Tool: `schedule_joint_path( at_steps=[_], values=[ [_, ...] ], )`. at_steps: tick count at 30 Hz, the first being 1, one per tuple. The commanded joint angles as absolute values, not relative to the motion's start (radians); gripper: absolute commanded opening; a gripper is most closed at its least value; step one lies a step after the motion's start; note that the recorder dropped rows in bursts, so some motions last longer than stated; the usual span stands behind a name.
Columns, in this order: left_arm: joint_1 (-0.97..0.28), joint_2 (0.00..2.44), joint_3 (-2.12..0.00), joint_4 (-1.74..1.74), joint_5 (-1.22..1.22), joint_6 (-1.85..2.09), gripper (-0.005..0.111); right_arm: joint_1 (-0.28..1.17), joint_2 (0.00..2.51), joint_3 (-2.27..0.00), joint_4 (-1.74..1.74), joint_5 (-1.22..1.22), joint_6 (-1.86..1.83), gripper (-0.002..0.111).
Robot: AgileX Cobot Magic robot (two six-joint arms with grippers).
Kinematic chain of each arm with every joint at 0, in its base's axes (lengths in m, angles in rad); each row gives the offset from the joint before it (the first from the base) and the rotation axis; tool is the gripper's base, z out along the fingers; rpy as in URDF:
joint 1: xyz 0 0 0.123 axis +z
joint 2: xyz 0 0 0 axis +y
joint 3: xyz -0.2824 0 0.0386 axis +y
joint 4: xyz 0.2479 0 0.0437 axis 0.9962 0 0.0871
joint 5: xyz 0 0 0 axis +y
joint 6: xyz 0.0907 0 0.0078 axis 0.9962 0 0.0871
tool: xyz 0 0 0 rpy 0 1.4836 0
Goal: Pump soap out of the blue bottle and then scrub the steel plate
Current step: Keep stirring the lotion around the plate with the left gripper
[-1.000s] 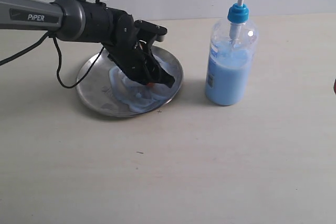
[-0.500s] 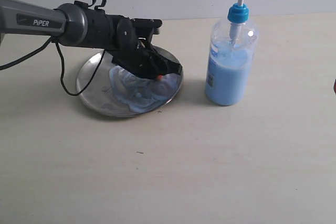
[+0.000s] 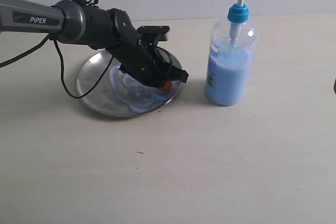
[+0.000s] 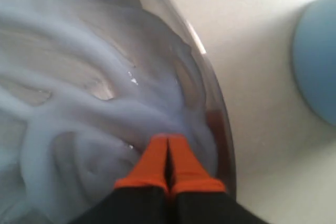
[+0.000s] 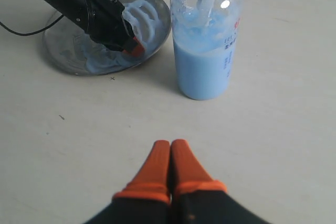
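Observation:
The steel plate (image 3: 97,77) lies on the table at the left, smeared with swirls of pale blue soap (image 3: 137,96). My left gripper (image 3: 166,84) is shut, and its orange fingertips (image 4: 157,153) press into the soap (image 4: 79,119) near the plate's right rim (image 4: 223,129). The blue bottle (image 3: 230,61) stands upright to the right of the plate, pump head up. My right gripper (image 5: 170,145) is shut and empty, high over bare table in front of the bottle (image 5: 205,51); it does not show in the exterior view.
A black cable (image 3: 63,77) hangs from the left arm across the plate's left side. A dark object (image 3: 334,85) sits at the right edge of the exterior view. Pale table (image 3: 184,171) stretches in front of plate and bottle.
The left gripper has swept across the plate from its middle toward the right rim, turning at the wrist, and the soap streaks have shifted. The bottle stays put.

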State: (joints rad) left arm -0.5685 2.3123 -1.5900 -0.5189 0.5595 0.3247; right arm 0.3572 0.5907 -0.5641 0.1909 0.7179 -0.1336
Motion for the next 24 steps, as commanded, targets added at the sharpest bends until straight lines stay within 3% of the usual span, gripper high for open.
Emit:
schedule_joint_path(
  at_steps=[1,8,24],
  values=[
    [-0.569,2.336,-1.574,-0.525,0.537,0.33,0.0,0.355,0.583,-0.563,0.191,0.712,-0.139,0.0],
    [-0.569,2.358,-1.582,-0.553,0.422,0.306,0.0,0.355,0.583,-0.563,0.191,0.712,-0.139,0.0],
    [-0.497,2.362,-1.631,-0.347,0.564,0.208,0.0,0.355,0.583,-0.563,0.191,0.712,-0.139,0.0]
  ],
)
